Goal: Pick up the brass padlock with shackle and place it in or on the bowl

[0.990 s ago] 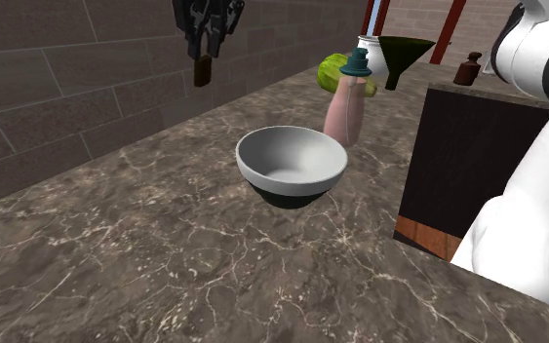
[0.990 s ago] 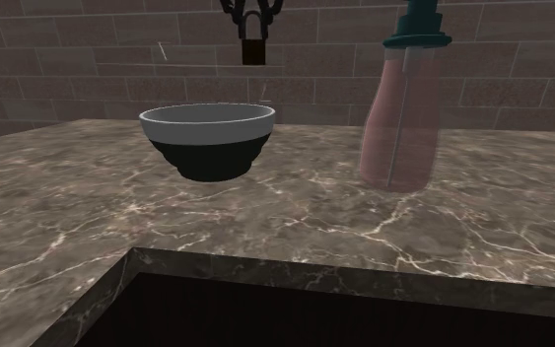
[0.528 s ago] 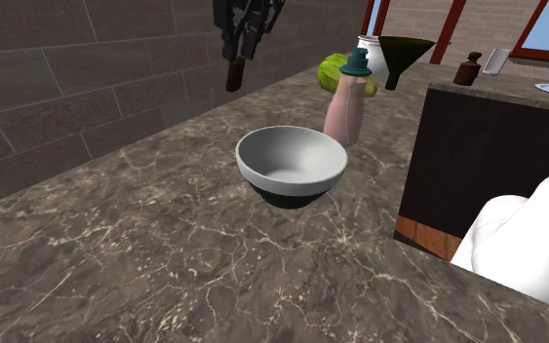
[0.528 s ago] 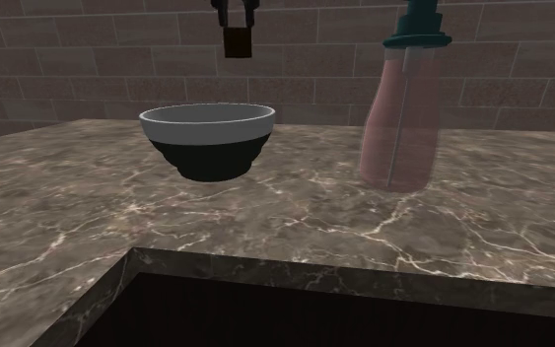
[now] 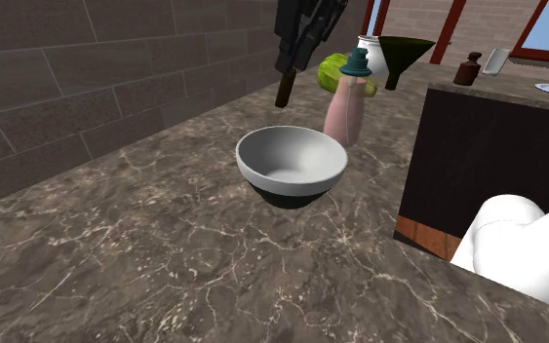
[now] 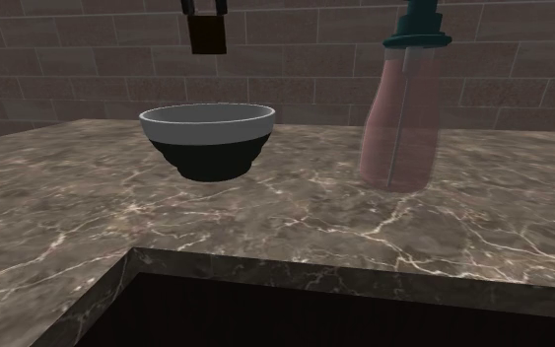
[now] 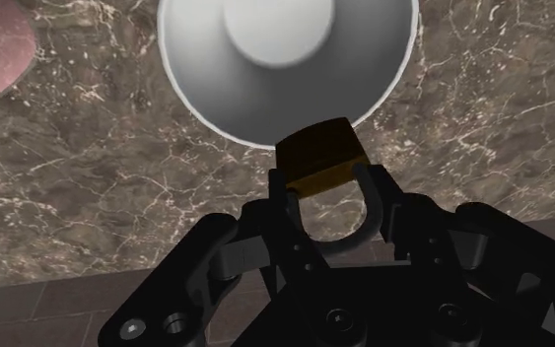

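Since the earlier frames the gripper (image 5: 289, 68) has swung toward the shoulder view's right and now hangs above the far rim of the bowl (image 5: 292, 161), the padlock (image 5: 283, 95) dangling beneath it. From the second exterior view, the padlock (image 6: 208, 36) hangs high over the bowl (image 6: 206, 128), left of the pink bottle (image 6: 399, 128) on the marble counter (image 6: 295, 222). At the wrist, the fingers (image 7: 281, 207) are clamped on the shackle (image 7: 368, 202), and the brass body overlaps the bowl's (image 7: 196, 69) rim.
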